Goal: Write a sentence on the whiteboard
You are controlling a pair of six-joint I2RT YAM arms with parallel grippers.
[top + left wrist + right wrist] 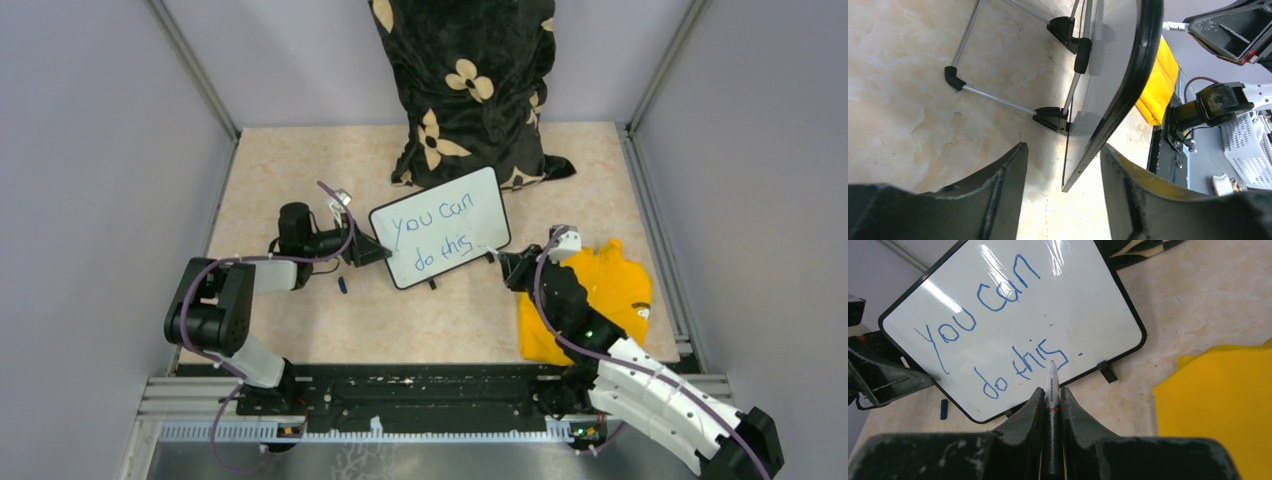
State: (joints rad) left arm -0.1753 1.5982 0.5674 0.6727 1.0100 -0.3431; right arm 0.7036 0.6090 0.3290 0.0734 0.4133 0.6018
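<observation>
At centre of table [290, 170]: whiteboard [482, 200] propped tilted, sentence [430, 222] "You can do this" in blue. Right gripper [1052, 392], board's 4 o'clock, clenched on marker [1052, 420]. Left gripper [1063, 146], 9 o'clock, jaws parted astride board's edge.

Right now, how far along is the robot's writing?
Nearly finished. Done: the sentence, "You can do this." in blue, fills the whiteboard in two lines. In hand: the right gripper grips the marker, tip pointing at the last word; the left gripper stands open around the board's edge. Left: probably only pulling away and recapping; a small blue piece, perhaps the cap, lies beside the board.
</observation>
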